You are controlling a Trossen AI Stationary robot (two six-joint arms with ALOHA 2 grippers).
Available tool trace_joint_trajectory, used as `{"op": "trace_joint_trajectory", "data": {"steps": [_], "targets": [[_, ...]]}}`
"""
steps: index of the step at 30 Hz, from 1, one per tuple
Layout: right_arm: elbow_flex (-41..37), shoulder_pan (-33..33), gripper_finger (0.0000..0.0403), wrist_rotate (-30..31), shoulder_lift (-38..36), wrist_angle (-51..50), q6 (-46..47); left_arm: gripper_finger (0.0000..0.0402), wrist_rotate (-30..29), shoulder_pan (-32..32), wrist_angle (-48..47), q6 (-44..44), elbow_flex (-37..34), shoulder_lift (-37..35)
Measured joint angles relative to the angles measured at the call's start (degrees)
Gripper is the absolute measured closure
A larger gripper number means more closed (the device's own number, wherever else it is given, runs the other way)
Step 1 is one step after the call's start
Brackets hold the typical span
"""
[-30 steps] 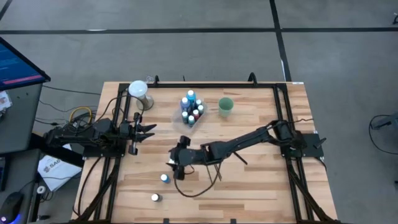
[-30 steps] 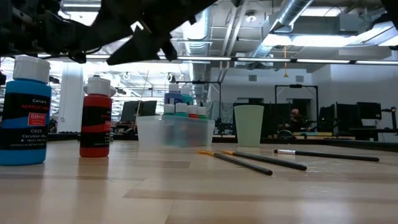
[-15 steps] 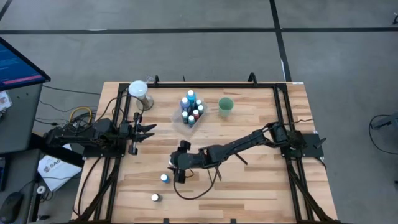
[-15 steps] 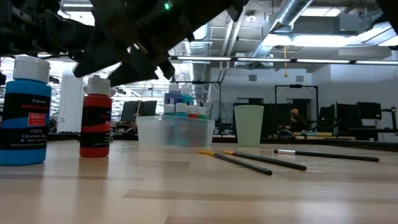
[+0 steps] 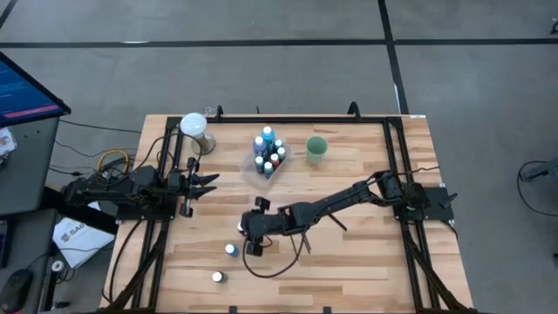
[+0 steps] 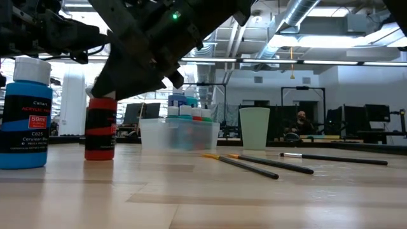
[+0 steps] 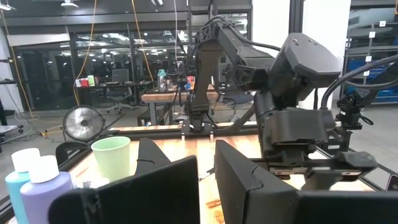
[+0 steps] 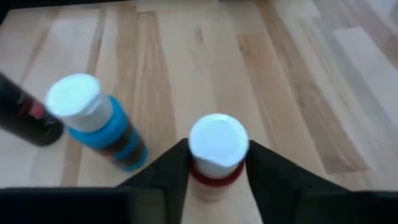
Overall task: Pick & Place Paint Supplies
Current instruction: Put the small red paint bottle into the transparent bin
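The right wrist view shows what the high view hides: the right gripper point(image 8: 214, 165) has its two fingers pressed against both sides of the red bottle point(image 8: 214, 155), grasping it just below the white cap, with a blue bottle point(image 8: 93, 127) just beside. From above, that gripper point(image 5: 251, 240) sits near the bench's point(image 5: 366, 262) front-middle, another bottle point(image 5: 217, 277) nearer the front edge. The left gripper point(image 5: 209, 183) waits clenched at the left edge. The low view shows brushes point(image 6: 254, 166) lying flat, the clear tray point(image 6: 178, 133) of bottles and green cup point(image 6: 254, 127) toward the back edge, and a workshop beyond. The gripper covers the red bottle's cap there.
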Motion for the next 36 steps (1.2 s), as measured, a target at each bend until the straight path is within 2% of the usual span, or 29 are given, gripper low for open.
{"op": "trace_joint_trajectory", "data": {"steps": [3,4,17,24,36], "targets": [[0.05,-0.14,0.0309,0.03,-0.05,-0.90,0.00,0.0401,0.00,0.00,0.00,0.01,0.00,0.00],[0.07,-0.15,0.0311,0.03,-0.13,-1.42,0.00,0.0401,0.00,0.00,0.00,0.00,0.00,0.00],[0.09,-1.28,0.0310,-1.26,-0.83,-3.47,-0.03,0.0401,0.00,0.00,-0.02,-0.01,0.00,0.00],[-0.26,-3.09,0.0310,-1.32,-4.59,-8.28,-1.95,0.0401,0.00,0.00,-0.02,0.01,0.00,0.00],[-0.11,-5.93,0.0310,-0.35,-13.18,-9.07,-6.49,0.0401,0.00,0.00,-0.13,0.01,0.00,0.00]]}}
